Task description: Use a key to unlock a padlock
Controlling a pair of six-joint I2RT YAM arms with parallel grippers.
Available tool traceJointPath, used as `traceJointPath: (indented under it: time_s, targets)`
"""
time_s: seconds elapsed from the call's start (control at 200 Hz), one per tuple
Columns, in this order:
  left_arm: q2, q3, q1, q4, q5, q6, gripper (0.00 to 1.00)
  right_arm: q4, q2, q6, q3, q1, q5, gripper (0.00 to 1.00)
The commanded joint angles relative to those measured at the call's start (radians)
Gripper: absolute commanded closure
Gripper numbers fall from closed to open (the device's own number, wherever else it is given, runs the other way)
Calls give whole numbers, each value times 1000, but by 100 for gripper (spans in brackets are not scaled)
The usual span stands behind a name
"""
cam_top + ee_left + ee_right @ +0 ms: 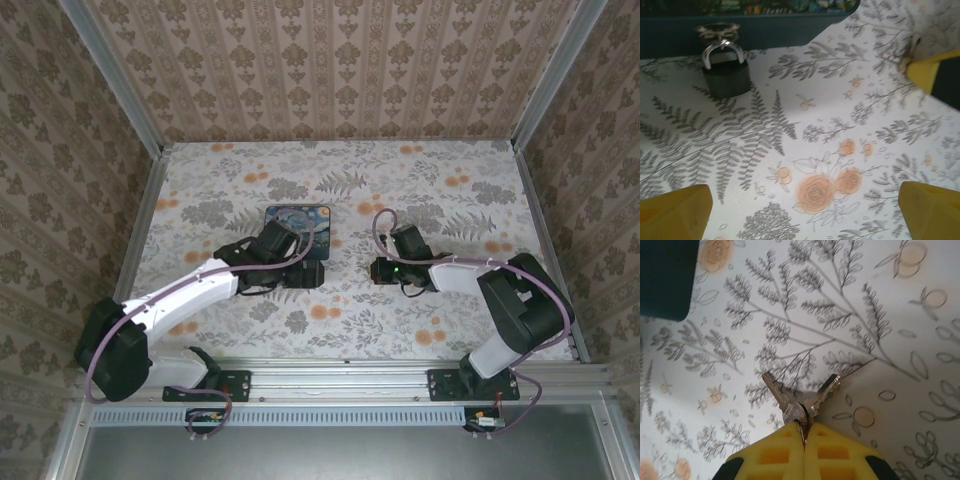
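Yellow fingers of the right gripper [804, 432] pinch the key [826, 388] at lower centre. The left gripper [802, 209] gapes wide, padlock [726, 70] upright upper left by the blue box [770, 30]. Grasp looks done; next, keys over to the left gripper.

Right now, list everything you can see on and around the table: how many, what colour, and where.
Small dark padlock with a silver metal shackle: one, dark grey body, upright on the cloth against the box's side, shackle up by its clasp.
Flat silver metal keys: two, silver, fanned out from the right fingers' grip, over the cloth.
Dark-blue box with a starry-night painted lid: one, blue, mid-table.
Floral tablecloth: one, white with grey leaves and orange flowers, covering the table.
Patterned walls: three, beige, around the table.
Left fingers: two, yellow, spread wide, facing the padlock.
Right fingers: two, yellow, shut on the keys.
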Motion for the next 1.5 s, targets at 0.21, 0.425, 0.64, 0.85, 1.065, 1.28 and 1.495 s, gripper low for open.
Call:
traceJointPath:
  time_s: [0.21, 0.425, 0.64, 0.85, 1.065, 1.28, 1.495]
  targets:
    - [46, 4, 35, 194, 284, -5, 17, 28, -60, -19, -41, -30, -235, 100]
    - [118, 20, 33, 216, 303, -16, 24, -25, -113, -35, -41, -34, -236, 100]
    - [129, 5, 37, 299, 349, -30, 30, 23, -134, -17, -63, -43, -326, 100]
    - [192, 3, 31, 393, 455, -45, 35, 80, -216, 24, -89, -42, -458, 100]
    - [194, -1, 29, 398, 454, -49, 37, 53, -281, 20, -95, -37, -495, 100]
    - [206, 11, 12, 424, 482, -58, 44, 59, -281, 20, -85, -10, -514, 100]
    - [200, -2, 2, 417, 486, -56, 46, 80, -284, 29, -85, 0, -516, 100]
